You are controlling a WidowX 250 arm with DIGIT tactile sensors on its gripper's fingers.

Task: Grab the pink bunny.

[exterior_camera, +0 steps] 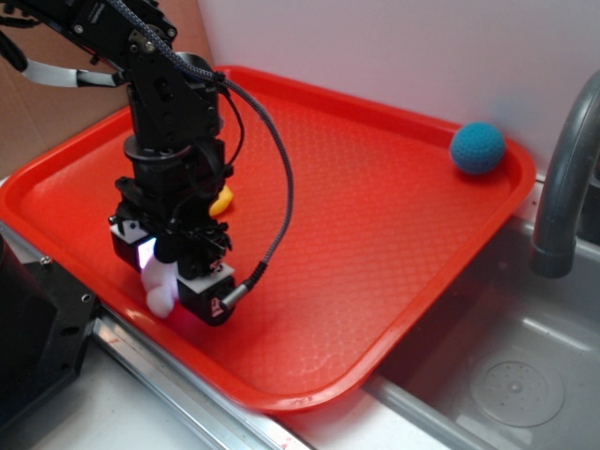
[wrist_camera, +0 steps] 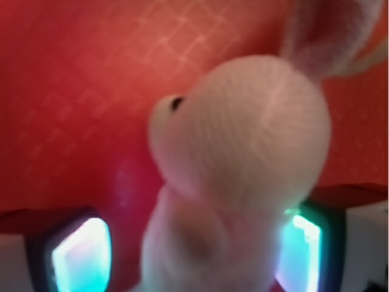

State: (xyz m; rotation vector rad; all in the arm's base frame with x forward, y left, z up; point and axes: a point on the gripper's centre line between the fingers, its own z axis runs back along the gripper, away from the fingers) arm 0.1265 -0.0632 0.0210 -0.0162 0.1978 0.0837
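pink bunny [wrist_camera: 243, 170] fills the wrist view, pinched between the tool [exterior_camera: 173, 272] pads low over the red tray [exterior_camera: 375, 234]; soft plush could slip out on lifting.

A kitchen-like sink setup: grey faucet [exterior_camera: 562, 178], steel sink basin [exterior_camera: 516, 375], red tray [exterior_camera: 375, 234].

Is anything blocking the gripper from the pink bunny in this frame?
Nothing visible. The pink bunny sits between the fingers of the gripper over the red tray. The yellow duck lies behind the gripper, and the blue ball is far off.
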